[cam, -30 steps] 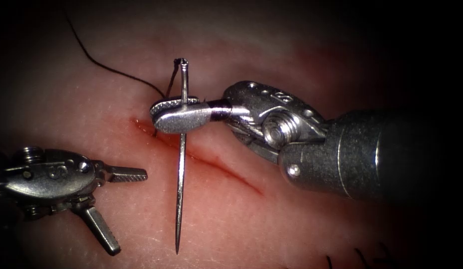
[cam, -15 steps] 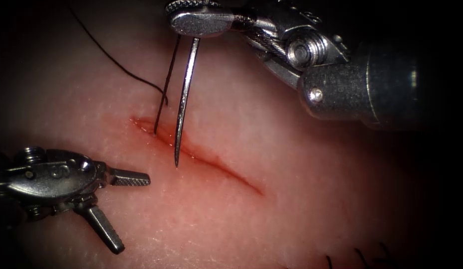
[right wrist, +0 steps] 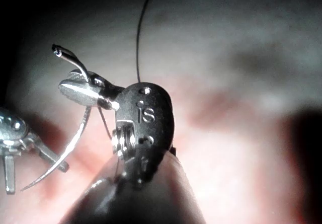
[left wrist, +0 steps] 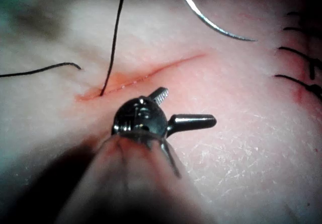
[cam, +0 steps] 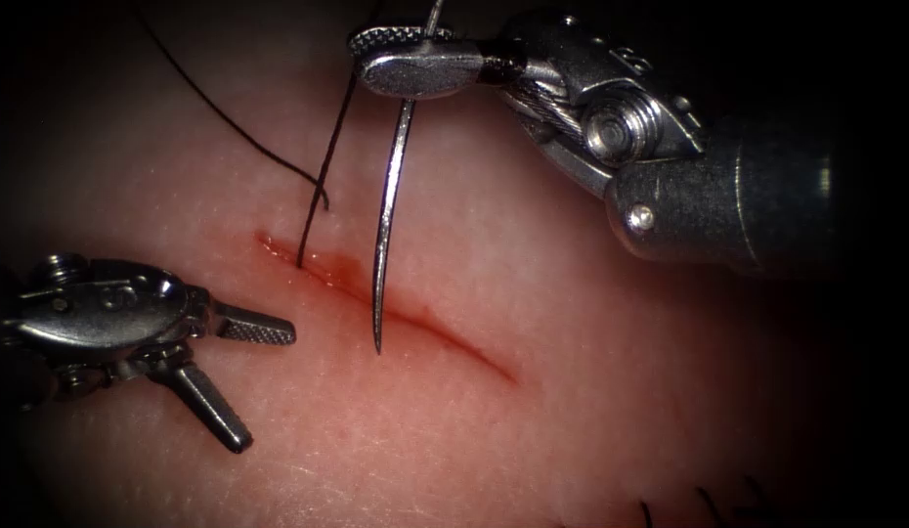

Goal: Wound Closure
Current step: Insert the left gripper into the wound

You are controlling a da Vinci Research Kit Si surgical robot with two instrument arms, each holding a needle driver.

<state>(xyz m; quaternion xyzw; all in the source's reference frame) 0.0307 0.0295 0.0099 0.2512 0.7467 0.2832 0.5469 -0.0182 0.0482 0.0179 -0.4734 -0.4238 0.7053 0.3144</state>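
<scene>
The endoscope looks down from above and in front at the cut (cam: 386, 303) in the tissue (cam: 572, 411). The left wrist view looks along its shaft, very close behind the left tool (left wrist: 173, 110), toward the same cut (left wrist: 146, 75). The right wrist view sits close behind the right tool (right wrist: 75, 90); both share the needle (right wrist: 70, 148).

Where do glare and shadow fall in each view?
Endoscope view: dark edges; glare on the right pincer, shut on the needle near its blunt end, clear of the tissue. Left wrist view: the left pincer, open and empty, throws shadow on the tissue. Right wrist view: glare on the needle.
</scene>
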